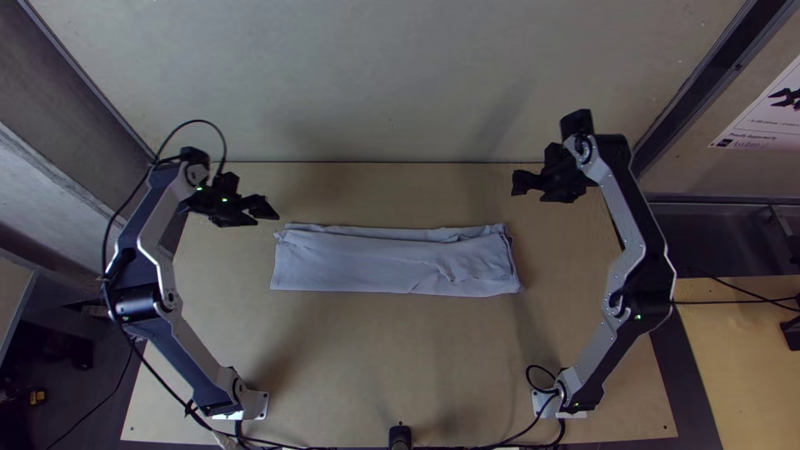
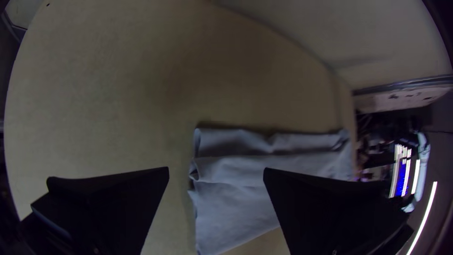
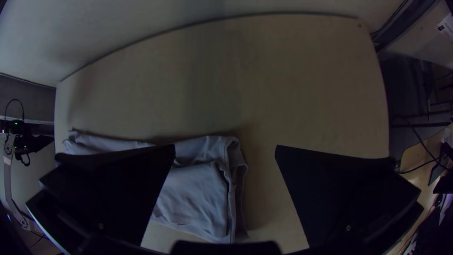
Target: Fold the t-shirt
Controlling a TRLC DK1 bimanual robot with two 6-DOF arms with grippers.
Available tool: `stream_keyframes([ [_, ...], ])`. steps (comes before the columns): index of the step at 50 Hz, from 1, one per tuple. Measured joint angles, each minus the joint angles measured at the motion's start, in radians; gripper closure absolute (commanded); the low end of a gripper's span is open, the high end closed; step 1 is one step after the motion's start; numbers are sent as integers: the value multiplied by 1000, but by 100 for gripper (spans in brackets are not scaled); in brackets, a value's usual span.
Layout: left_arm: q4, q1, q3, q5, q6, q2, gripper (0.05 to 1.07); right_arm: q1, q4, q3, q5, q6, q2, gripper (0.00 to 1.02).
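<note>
The light grey-blue t-shirt (image 1: 358,262) lies on the table as a long, flat folded strip running left to right, with layered folds at its right end. Off its upper left corner is my left gripper (image 1: 265,215), open and apart from the cloth. My right gripper (image 1: 527,190) is up and to the right of the strip, also open. In the left wrist view the left gripper (image 2: 216,174) has wide-spread fingers, with the shirt's end (image 2: 226,189) seen between them. The right wrist view has the right gripper (image 3: 225,153) spread wide, with the shirt's layered end (image 3: 207,189) in the gap.
Bare wooden table (image 1: 375,358) lies on the near side of the shirt, and a grey wall panel (image 1: 375,83) stands beyond the far edge. Black cables (image 1: 292,447) run along the near edge. A sign (image 1: 767,112) is at the upper right.
</note>
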Motion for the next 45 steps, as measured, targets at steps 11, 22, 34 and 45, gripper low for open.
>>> stream_keyframes([
  [11, 85, 116, -163, 182, 21, -51, 10, -44, -63, 90, -20, 17, -47, 3],
  [22, 169, 172, -283, 230, 39, -52, 10, -93, -87, 191, -53, 71, -61, 3],
  [34, 212, 182, -392, 235, 79, -51, 10, -90, -128, 243, -60, 85, -82, 3],
  [45, 256, 154, -452, 237, 81, -51, 10, -77, -133, 245, -60, 86, -88, 3],
])
